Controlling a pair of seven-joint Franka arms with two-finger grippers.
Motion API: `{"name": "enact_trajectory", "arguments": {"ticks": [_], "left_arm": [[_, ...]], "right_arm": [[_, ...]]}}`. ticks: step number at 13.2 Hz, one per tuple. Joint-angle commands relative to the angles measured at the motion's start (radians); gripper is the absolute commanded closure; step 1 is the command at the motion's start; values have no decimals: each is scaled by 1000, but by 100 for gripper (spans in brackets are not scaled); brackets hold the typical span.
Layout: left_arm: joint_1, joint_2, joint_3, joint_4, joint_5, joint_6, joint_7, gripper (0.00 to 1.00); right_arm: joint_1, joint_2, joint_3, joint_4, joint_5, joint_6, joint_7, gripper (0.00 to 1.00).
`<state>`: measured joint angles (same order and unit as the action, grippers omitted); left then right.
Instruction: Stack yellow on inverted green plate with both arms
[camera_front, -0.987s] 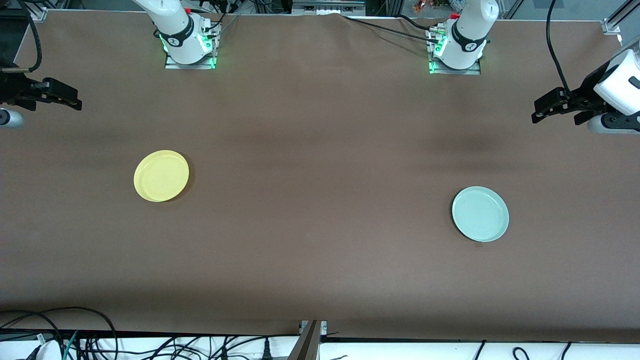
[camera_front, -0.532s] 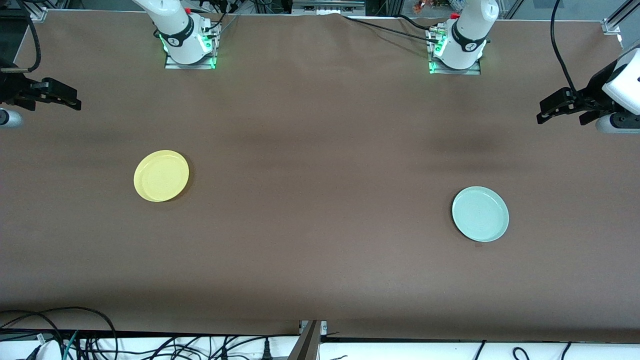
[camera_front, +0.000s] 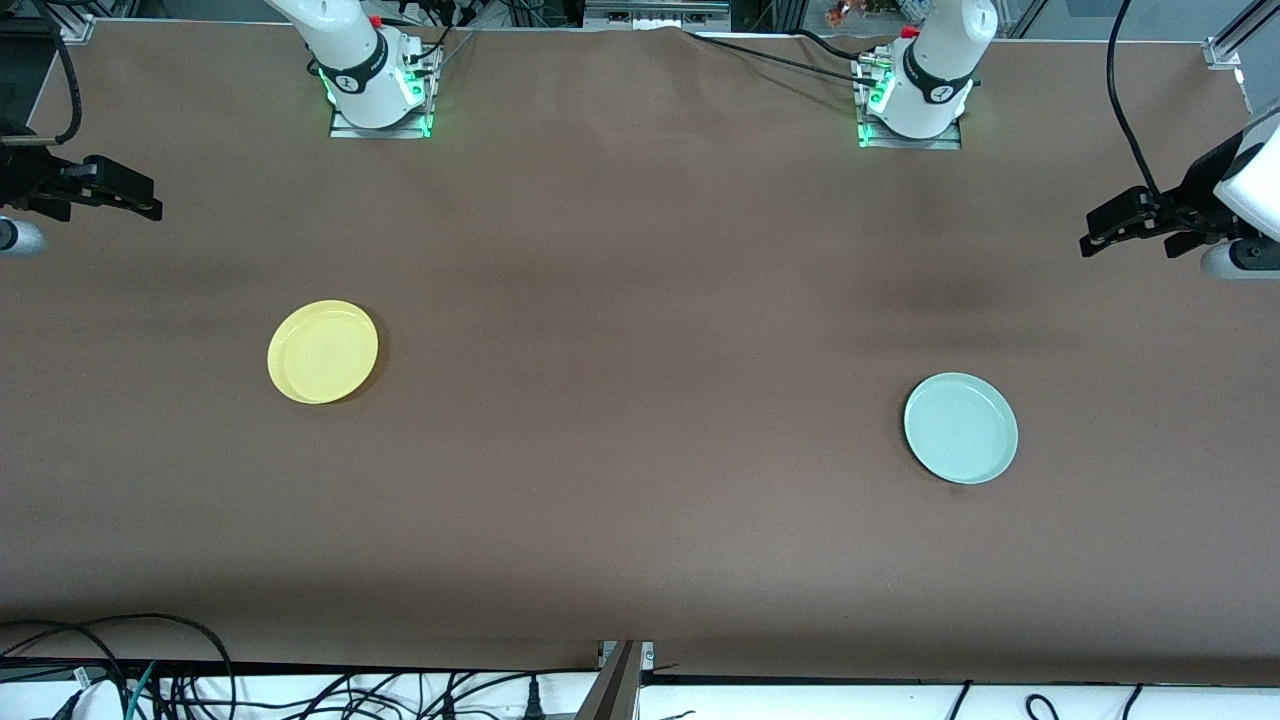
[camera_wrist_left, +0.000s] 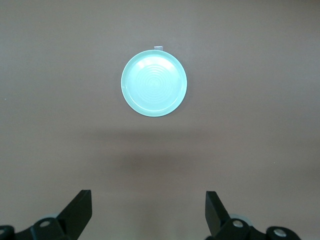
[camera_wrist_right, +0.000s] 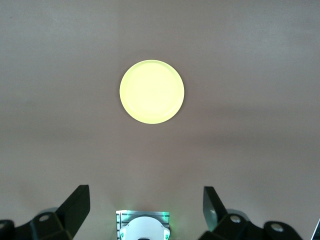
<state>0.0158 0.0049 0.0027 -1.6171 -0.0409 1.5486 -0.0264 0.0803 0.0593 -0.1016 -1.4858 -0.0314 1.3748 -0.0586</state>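
Note:
The yellow plate (camera_front: 323, 352) lies flat on the brown table toward the right arm's end; it also shows in the right wrist view (camera_wrist_right: 152, 92). The pale green plate (camera_front: 961, 428) lies flat toward the left arm's end, a little nearer the front camera; in the left wrist view (camera_wrist_left: 154, 83) it shows concentric rings. My left gripper (camera_front: 1090, 232) is open and empty, high over the table edge at its own end (camera_wrist_left: 148, 200). My right gripper (camera_front: 155, 200) is open and empty, high over the table edge at its own end (camera_wrist_right: 145, 200). Both are well away from the plates.
The right arm's base (camera_front: 375, 90) and the left arm's base (camera_front: 915, 100) stand along the table's back edge; the right arm's base also shows in the right wrist view (camera_wrist_right: 145, 226). Cables (camera_front: 150, 680) hang below the table's front edge. A small white tab (camera_wrist_left: 158, 47) lies beside the green plate.
My left gripper has drawn slightly outward toward its own end of the table. My right gripper has barely moved. Both plates lie where they were.

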Motion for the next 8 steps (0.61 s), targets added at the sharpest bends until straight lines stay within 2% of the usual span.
{"name": "enact_trajectory", "arguments": {"ticks": [1, 5, 8], "left_arm": [[15, 18, -3, 36, 9, -5, 17, 0], [30, 43, -1, 88, 7, -2, 10, 0], [32, 49, -1, 92, 7, -2, 10, 0]], "right_arm": [[-8, -4, 0, -1, 18, 6, -9, 0], [-8, -6, 0, -1, 18, 6, -9, 0], [-8, -6, 0, -1, 18, 6, -9, 0]]}}
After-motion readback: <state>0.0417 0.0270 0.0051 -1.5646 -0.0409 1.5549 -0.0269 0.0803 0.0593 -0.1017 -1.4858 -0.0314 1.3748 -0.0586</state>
